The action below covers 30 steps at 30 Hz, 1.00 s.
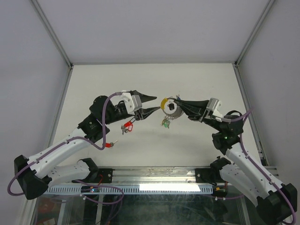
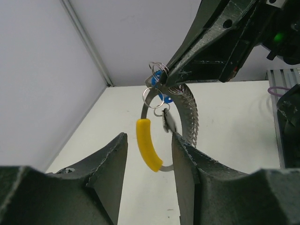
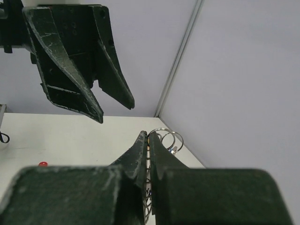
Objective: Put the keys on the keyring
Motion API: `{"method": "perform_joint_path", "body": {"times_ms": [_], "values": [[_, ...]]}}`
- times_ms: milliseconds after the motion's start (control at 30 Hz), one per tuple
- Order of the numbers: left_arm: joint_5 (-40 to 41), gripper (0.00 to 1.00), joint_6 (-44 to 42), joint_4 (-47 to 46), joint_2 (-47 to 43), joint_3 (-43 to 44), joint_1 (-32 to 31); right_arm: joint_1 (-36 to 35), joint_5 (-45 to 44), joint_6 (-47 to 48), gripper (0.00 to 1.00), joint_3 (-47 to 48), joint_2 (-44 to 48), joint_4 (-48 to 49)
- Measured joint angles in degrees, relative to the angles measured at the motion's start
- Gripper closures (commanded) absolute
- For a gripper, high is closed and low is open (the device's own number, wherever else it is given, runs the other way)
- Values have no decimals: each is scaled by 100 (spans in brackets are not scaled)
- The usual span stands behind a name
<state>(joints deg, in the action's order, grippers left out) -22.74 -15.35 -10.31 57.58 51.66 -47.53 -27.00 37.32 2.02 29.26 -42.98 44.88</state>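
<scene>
My right gripper (image 1: 178, 101) is shut on the keyring (image 1: 169, 107), holding it above the table. The keyring is a bunch of thin silver wire rings (image 2: 152, 98) on a metal loop with a yellow sleeve (image 2: 148, 145). A blue tag (image 2: 162, 95) sits among the rings, and a green-tagged key (image 1: 165, 123) dangles below. In the right wrist view the rings (image 3: 168, 138) stick out past the shut tips (image 3: 147, 136). My left gripper (image 1: 157, 103) faces it from the left, open and empty (image 2: 149, 136), with the yellow sleeve just beyond its tips. A red-tagged key (image 1: 127, 126) shows below the left gripper.
A small red piece (image 1: 108, 145) lies on the white table (image 1: 93, 93) near the left arm's cable, also seen on the table (image 3: 43, 163). Grey walls enclose the table on three sides.
</scene>
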Motion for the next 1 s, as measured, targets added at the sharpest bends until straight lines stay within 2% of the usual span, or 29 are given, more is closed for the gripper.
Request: {"method": "perform_joint_path", "body": {"times_ms": [167,333,467,600,767,1000], "values": [[-341,53,-184,-302,72,13,0,0,341,170,100,249,101,-293],[-640,62,-133,-479,136,94,0,-46,492,664,100,398,264,-776],[-472,69,321,-741,136,170,0,-120,448,1250,100,507,350,-1279],[-63,69,988,-855,136,367,0,-369,363,1622,100,682,363,-1897],[616,71,1932,-402,358,1119,0,-844,-306,2949,100,918,310,-2669],[1078,72,2310,739,815,2046,-13,-1329,-1364,4002,100,1121,50,-3084]]}}
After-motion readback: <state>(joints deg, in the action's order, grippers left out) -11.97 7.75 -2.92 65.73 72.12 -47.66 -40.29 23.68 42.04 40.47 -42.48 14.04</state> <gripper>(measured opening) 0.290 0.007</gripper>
